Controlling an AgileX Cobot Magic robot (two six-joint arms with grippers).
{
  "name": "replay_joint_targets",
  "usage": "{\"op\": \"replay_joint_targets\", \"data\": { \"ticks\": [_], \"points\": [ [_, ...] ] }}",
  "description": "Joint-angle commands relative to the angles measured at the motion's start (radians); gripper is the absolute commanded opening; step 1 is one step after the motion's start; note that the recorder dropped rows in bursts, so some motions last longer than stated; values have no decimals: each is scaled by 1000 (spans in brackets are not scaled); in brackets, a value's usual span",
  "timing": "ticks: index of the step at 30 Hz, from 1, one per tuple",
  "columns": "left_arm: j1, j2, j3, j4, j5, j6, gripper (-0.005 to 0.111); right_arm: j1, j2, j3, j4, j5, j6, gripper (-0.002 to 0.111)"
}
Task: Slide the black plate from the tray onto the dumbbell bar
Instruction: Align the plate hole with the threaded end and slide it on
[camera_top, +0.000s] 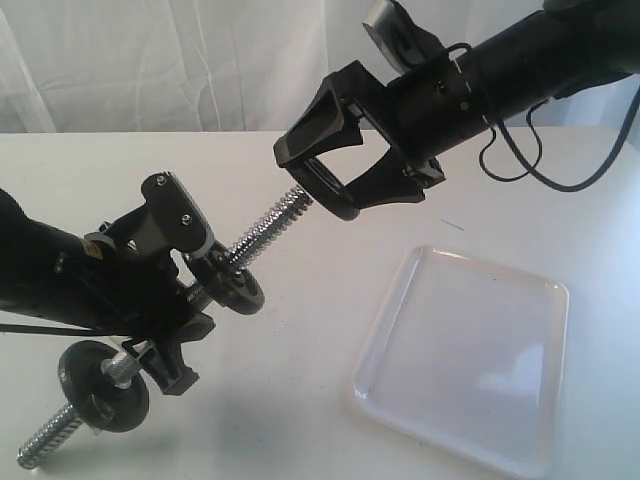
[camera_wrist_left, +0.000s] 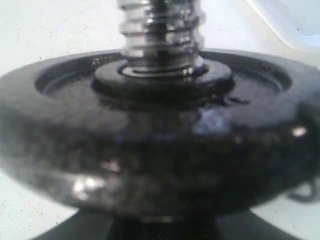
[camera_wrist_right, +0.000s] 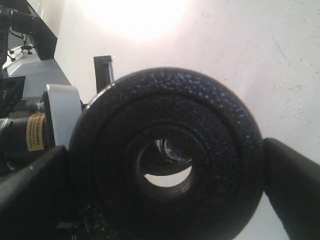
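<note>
My right gripper (camera_top: 318, 182) hangs over the table, shut on the black plate (camera_top: 330, 195), which I see face-on. The plate's face is just off the threaded tip of the dumbbell bar (camera_top: 268, 228). In the right wrist view the black plate (camera_wrist_right: 100, 150) fills the space between both fingers (camera_wrist_right: 30, 190), and the bar's chrome end (camera_wrist_right: 172, 150) shows through its hole. My left gripper (camera_top: 180, 295) is shut on the bar's middle and holds it tilted. The white tray (camera_top: 470, 350) lies empty at the right.
Two other black discs sit on the bar, one (camera_top: 238, 288) beside my left gripper and one (camera_top: 100, 385) near the low end. The left wrist view shows one disc (camera_wrist_left: 160, 150) close up with the thread (camera_wrist_left: 160, 35) above it.
</note>
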Motion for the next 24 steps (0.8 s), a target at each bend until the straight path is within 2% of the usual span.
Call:
{"op": "replay_joint_targets", "data": {
  "ticks": [1,10,24],
  "points": [
    [5,-53,-36,-31,-143,7,0,11,-2,-7,57,10,-9,0],
    [5,-53,-36,-31,-143,7,0,78,29,-7,58,10,-38,0],
    [3,-53,-36,-31,-126,7,0,73,29,-7,58,10,-63,0]
  ]
}}
